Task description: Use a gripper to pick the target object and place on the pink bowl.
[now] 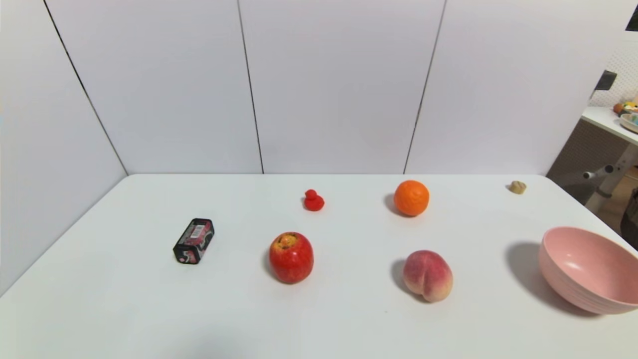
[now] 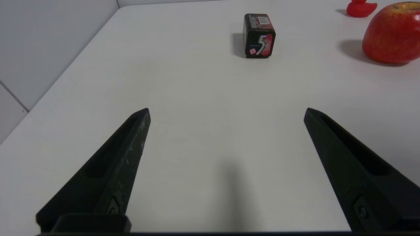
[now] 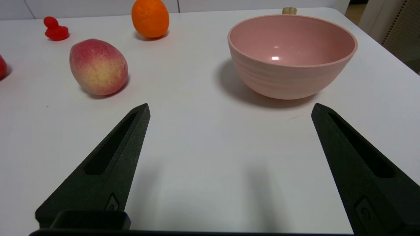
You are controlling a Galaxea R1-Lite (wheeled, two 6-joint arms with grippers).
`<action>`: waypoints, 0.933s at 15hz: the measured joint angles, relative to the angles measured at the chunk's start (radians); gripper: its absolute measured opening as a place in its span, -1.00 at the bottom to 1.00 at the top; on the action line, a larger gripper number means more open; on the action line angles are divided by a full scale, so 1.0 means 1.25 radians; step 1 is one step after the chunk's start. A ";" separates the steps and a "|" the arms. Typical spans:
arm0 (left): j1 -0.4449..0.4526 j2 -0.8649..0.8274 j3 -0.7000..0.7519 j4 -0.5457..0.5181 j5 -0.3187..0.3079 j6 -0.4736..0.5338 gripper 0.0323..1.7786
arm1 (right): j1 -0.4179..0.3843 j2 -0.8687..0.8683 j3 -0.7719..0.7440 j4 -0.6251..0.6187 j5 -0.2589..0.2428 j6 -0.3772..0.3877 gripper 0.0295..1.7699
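White bench (image 1: 319, 319), walled by white panels; both tools low over its near edge, nothing held.

Pink bowl (image 1: 588, 271) at the right edge, upright. Peach (image 1: 427, 275) on the bench left of the bowl, well apart from it. Right tool (image 3: 229, 108) spread wide, pointing between peach (image 3: 97, 66) and bowl (image 3: 292, 55). Left tool (image 2: 226, 111) spread wide, facing the black gum box (image 2: 259, 35). Then apple (image 1: 291, 257), orange (image 1: 411, 198), red duck (image 1: 313, 200), small tan piece (image 1: 517, 187) at the far right.

white table (image 1: 349, 324), peach (image 1: 427, 275), pink bowl (image 1: 588, 271), apple (image 1: 291, 257)
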 joint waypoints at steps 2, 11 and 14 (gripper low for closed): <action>0.000 0.000 0.000 0.000 0.000 0.000 0.90 | 0.000 0.002 0.000 -0.004 0.003 -0.013 0.92; 0.000 0.000 0.000 0.000 0.000 0.000 0.90 | 0.052 0.343 -0.312 -0.006 0.193 -0.113 0.92; 0.000 0.000 0.000 0.000 0.000 0.000 0.90 | 0.092 0.542 -0.483 0.048 0.257 -0.212 0.92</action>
